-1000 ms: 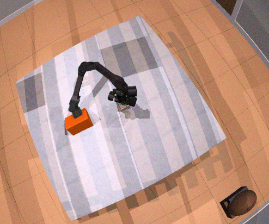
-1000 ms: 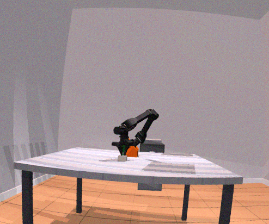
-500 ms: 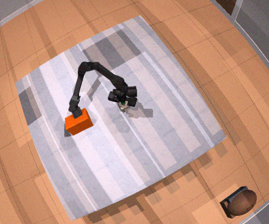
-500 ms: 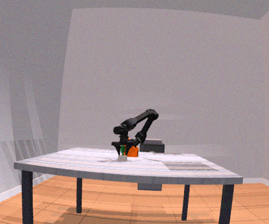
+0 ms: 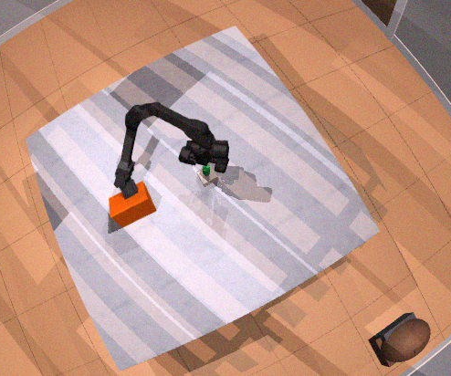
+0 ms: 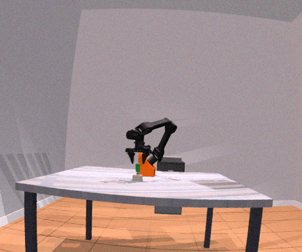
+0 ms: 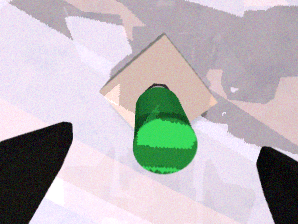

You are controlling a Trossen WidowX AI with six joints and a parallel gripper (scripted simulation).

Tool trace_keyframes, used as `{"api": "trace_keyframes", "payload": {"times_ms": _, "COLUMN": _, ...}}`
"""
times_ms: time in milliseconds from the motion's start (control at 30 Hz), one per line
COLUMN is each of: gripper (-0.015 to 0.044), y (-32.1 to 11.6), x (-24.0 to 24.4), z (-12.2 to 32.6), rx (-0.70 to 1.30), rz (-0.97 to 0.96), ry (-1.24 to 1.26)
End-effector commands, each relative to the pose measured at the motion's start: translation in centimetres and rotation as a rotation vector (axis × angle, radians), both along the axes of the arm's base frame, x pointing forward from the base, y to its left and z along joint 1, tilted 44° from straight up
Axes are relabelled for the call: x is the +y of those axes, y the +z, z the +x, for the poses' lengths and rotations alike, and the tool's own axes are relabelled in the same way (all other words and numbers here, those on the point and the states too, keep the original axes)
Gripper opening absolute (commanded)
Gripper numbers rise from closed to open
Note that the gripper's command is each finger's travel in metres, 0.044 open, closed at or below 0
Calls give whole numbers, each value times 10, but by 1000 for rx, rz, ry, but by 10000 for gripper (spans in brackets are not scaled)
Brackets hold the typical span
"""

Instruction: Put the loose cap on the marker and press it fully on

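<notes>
The beige holder block (image 5: 210,182) (image 6: 137,178) (image 7: 185,82) stands on the table. The green cap (image 5: 206,171) (image 6: 137,167) (image 7: 165,147) sits upright on top of the marker, above the block. A short, narrower part of the marker (image 6: 137,173) shows below it. A dark and grey ring shows at its foot in the wrist view. Whether the cap is fully seated cannot be told. My gripper (image 5: 204,162) (image 6: 138,163) (image 7: 165,143) is open and empty, with its fingertips slightly above the cap's top, one on each side and clear of it.
The arm's orange base (image 5: 132,207) (image 6: 147,170) stands on the striped pale table (image 5: 249,278) (image 6: 197,193). The arm arches from it over to the block. A dark cabinet (image 6: 174,165) is behind the table, and a brown rounded seat (image 5: 405,339) stands on the floor beyond a table corner.
</notes>
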State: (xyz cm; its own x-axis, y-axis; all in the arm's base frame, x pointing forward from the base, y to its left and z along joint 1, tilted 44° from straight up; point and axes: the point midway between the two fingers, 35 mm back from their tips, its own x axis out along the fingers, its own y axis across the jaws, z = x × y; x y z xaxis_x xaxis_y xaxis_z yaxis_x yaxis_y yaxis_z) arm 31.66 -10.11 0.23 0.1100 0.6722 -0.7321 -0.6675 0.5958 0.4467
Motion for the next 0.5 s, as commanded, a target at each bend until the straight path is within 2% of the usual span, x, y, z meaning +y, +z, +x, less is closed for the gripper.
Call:
{"api": "trace_keyframes", "payload": {"times_ms": 0, "gripper": 388, "y": 5, "x": -2, "z": -1, "rx": 44, "rz": 4, "ry": -26}}
{"api": "trace_keyframes", "payload": {"times_ms": 233, "gripper": 204, "y": 20, "x": -21, "z": -2, "rx": 489, "rz": 73, "ry": -498}}
{"api": "trace_keyframes", "payload": {"times_ms": 467, "gripper": 20, "y": 22, "x": -23, "z": -3, "rx": 531, "rz": 80, "ry": -542}}
